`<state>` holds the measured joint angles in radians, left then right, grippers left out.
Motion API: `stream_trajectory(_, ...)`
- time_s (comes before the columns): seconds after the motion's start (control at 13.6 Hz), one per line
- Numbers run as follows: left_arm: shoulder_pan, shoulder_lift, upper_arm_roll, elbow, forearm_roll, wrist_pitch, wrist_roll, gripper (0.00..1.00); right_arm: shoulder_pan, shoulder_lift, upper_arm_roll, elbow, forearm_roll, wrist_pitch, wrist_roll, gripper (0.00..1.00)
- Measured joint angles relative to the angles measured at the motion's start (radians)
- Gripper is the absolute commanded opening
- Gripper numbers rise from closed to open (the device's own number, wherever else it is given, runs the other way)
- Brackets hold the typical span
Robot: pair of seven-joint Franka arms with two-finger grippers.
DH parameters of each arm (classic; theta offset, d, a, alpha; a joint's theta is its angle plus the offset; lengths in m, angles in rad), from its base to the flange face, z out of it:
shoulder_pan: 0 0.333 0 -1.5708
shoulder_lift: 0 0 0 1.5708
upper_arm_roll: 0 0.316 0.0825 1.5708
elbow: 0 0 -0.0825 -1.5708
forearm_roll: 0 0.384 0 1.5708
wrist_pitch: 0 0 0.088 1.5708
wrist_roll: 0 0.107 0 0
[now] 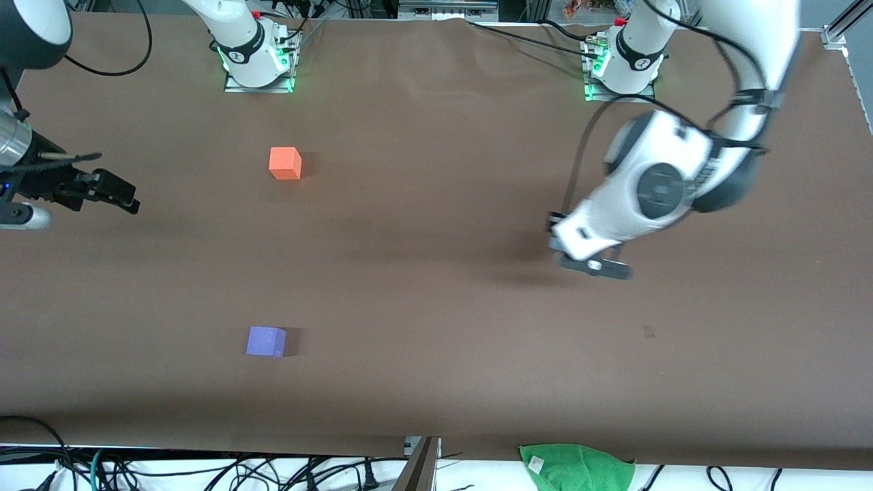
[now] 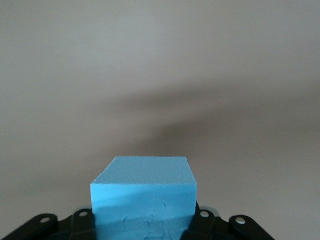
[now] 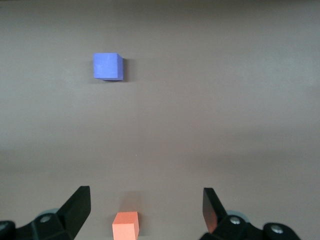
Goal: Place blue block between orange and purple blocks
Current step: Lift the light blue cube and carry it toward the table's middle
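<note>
On the table: a brown table top [image 1: 436,225] fills the front view, with two cubes resting on it toward the right arm's end.
Orange block [image 1: 285,164]: upper left-centre of the front view, flat on the table, edges roughly square to the frame; also at the bottom edge of the right wrist view [image 3: 125,226].
Purple block [image 1: 266,341]: lower left-centre of the front view, nearer the front camera than the orange one and well apart from it, almost straight below it in the frame; flat, no long axis, being a cube.
Blue block [image 2: 144,200]: bottom centre of the left wrist view, clamped between the fingers, one flat face up, edges square to the gripper; no long axis.
Left gripper [image 1: 592,262]: right of centre in the front view, in the air over bare table, clenched on the blue block.
Right gripper [image 1: 112,194]: left edge of the front view, waiting, fingers [image 3: 77,207] spread wide and holding nothing.
Green cloth [image 1: 576,465]: bottom edge, off the table top.
</note>
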<state>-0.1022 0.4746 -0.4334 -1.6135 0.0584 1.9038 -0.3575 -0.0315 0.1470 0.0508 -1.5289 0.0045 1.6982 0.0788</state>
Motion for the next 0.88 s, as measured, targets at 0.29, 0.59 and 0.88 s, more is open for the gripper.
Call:
stream_trajectory(0.29,-0.201,0.165,0.014,0.078,0.009,0.225,-0.210,0.18,-0.004,0.014,0.001,0.000,0.000,0.000,-0.020,0.99)
stream_trajectory(0.59,-0.413,0.316,0.151,0.104,0.102,0.372,-0.359,0.18,-0.004,0.038,0.001,0.000,-0.001,0.002,-0.058,1.00)
stream_trajectory(0.88,-0.549,0.361,0.266,0.148,0.104,0.390,-0.417,1.00,-0.004,0.072,0.001,-0.001,-0.002,0.001,-0.062,0.99)
